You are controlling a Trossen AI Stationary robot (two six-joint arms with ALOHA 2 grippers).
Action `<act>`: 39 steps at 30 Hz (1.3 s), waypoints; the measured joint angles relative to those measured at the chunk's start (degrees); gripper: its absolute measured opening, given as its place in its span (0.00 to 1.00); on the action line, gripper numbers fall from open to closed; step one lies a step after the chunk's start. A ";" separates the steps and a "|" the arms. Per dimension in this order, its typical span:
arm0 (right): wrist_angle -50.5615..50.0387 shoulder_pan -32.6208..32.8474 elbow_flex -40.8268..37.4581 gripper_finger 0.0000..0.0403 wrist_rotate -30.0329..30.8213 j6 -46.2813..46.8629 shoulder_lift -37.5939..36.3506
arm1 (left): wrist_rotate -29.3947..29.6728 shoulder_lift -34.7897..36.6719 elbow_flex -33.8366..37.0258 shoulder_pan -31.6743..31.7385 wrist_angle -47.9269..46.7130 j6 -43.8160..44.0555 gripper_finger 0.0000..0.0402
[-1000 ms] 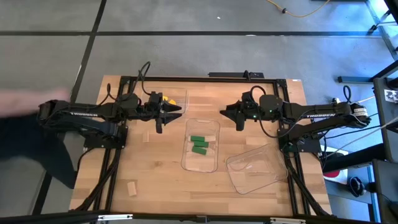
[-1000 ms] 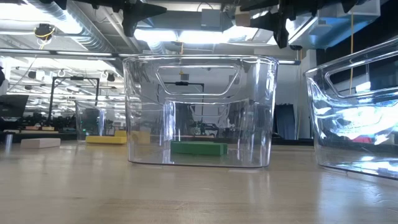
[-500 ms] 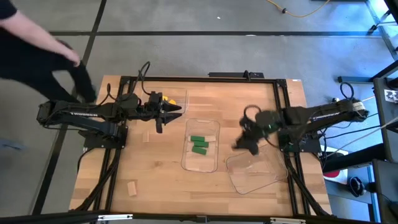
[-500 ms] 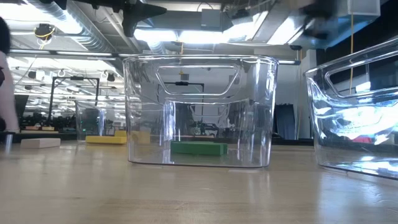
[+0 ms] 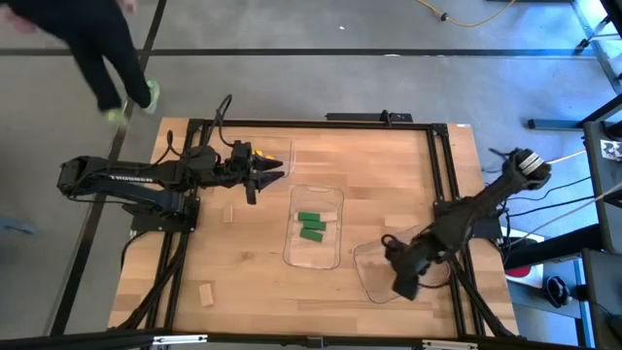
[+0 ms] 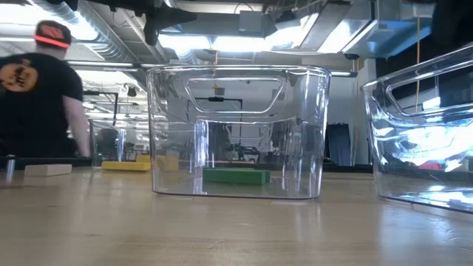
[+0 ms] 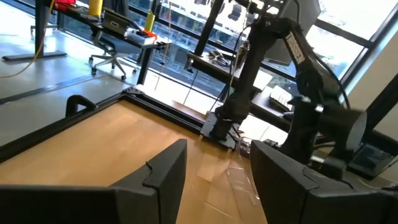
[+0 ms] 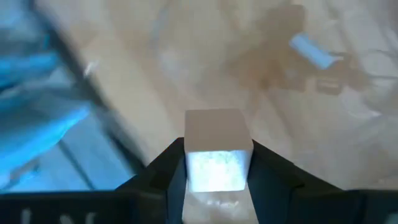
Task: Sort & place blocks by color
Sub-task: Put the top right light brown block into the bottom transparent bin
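Surface (image 5: 262, 292) of pale wood carrying three clear trays: the middle tray (image 5: 315, 226) holds green blocks (image 5: 311, 226), yellow blocks (image 5: 259, 155) lie near the far-left tray, and loose tan blocks (image 5: 206, 295) rest on the left side. The right end effector (image 5: 403, 279) hangs over the near-right tray (image 5: 397, 261), pinching a pale tan cube (image 8: 216, 149) between its fingers. The left end effector (image 5: 275, 172), spread and holding nothing, hovers beside the yellow blocks; a person (image 6: 37, 96) stands beyond the far-left corner.

Near-left table (image 5: 243, 282) mostly bare, 1 tan block (image 5: 206, 295) near the left corner. Middle tray (image 5: 314, 255) blocks centre; tilted tray (image 5: 374, 264) and right gripper (image 5: 400, 284) crowd near-right corner.
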State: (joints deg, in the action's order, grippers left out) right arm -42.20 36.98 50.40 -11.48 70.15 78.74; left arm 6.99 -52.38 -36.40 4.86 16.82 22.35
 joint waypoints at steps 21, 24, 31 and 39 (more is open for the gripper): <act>1.87 -7.35 0.19 0.38 3.15 14.93 14.77 | 1.06 0.00 0.00 -0.01 0.39 -0.02 0.42; 1.77 -7.58 0.07 0.38 3.24 14.54 14.17 | 1.06 0.00 0.00 -0.01 0.38 -0.02 0.42; 1.49 -8.29 -0.03 0.39 3.23 13.53 11.39 | 1.04 0.00 0.00 -0.02 0.37 -0.02 0.42; 1.85 -8.27 -0.07 0.39 6.99 13.65 11.38 | 1.06 0.00 0.00 -0.02 0.37 -0.04 0.42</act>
State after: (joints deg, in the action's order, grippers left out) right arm -40.36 28.71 50.33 -4.50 83.80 90.13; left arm 8.05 -52.38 -36.40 4.84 17.19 22.31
